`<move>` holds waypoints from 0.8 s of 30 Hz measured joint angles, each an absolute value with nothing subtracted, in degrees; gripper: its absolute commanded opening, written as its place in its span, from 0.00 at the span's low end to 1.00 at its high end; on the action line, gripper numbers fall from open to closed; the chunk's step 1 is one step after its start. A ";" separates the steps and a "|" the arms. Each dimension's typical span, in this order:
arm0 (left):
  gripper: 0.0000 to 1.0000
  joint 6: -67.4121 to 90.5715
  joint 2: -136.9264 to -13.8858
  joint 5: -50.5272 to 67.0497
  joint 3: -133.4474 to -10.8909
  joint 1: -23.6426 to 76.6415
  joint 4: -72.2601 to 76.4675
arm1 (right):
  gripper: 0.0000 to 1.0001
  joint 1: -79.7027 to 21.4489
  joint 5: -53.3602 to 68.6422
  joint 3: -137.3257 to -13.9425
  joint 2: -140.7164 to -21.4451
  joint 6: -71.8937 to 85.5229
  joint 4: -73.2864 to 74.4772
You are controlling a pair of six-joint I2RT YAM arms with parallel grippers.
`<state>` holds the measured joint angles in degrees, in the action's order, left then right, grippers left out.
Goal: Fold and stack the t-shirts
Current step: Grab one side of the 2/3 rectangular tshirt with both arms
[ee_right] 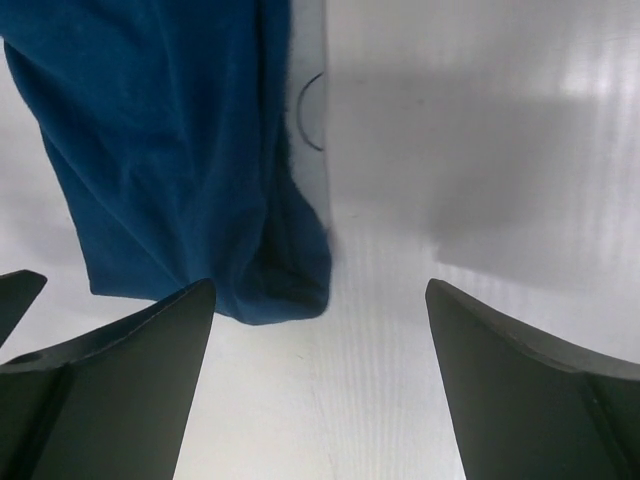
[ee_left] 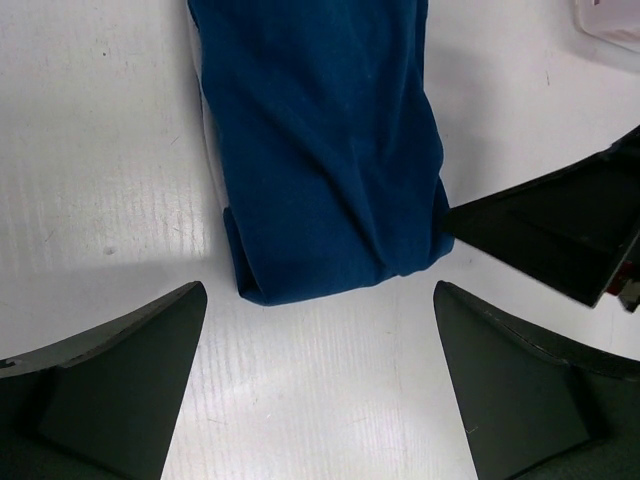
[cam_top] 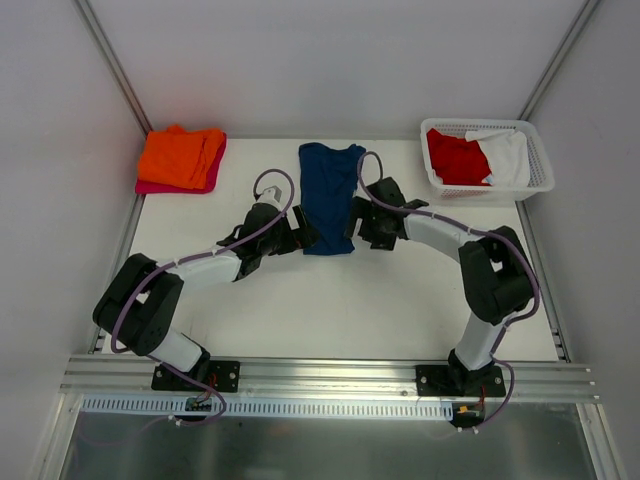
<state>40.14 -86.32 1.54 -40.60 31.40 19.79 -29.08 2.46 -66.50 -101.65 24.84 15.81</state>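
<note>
From above, the navy t-shirt point(cam_top: 330, 190) lies as a long folded strip at mid-desk point(cam_top: 300, 310), with the left gripper point(cam_top: 308, 240) and right gripper point(cam_top: 354, 228) at its near corners.

Left wrist: the gripper is spread and empty, the shirt's hem just ahead.

Right wrist: the gripper is spread and empty, the shirt's corner beside one finger.

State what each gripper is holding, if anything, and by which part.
Nothing is held: the left gripper and right gripper are open beside the navy t-shirt.

My white desk point(cam_top: 330, 300) carries the navy t-shirt point(cam_top: 331, 195), folded narrow, mid-back — the magenta-pink t-shirt point(cam_top: 165, 188) beneath the orange t-shirt point(cam_top: 180, 155) far left, the basket point(cam_top: 480, 194) far right.
</note>
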 measured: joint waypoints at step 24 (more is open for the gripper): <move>0.99 41.15 -87.11 2.52 -38.35 31.40 22.09 | 0.87 -33.56 2.57 -64.60 -105.19 28.10 7.09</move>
